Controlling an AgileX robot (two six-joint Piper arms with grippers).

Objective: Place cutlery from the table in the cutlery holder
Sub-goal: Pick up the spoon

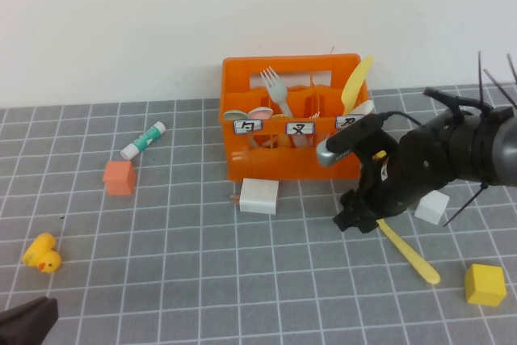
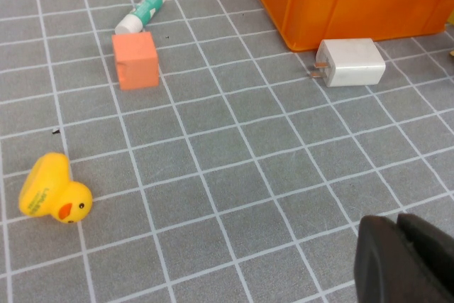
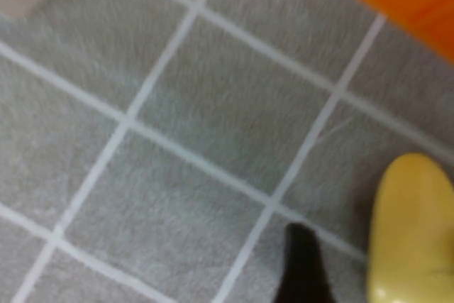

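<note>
The orange plastic cutlery holder (image 1: 291, 119) stands on the grey tiled table (image 1: 202, 280) with a white plastic fork (image 1: 276, 90) and a yellow plastic spoon (image 1: 355, 86) sticking up inside. Another yellow plastic spoon (image 1: 410, 253) lies flat on the tiles under the right gripper (image 1: 357, 217); I cannot tell how wide it is. The left gripper (image 2: 404, 260) is closed, empty, raised near the robot.

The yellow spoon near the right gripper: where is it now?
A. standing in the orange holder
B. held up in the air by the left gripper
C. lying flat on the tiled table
C: the yellow spoon lies flat on the table, partly under the right gripper.
</note>
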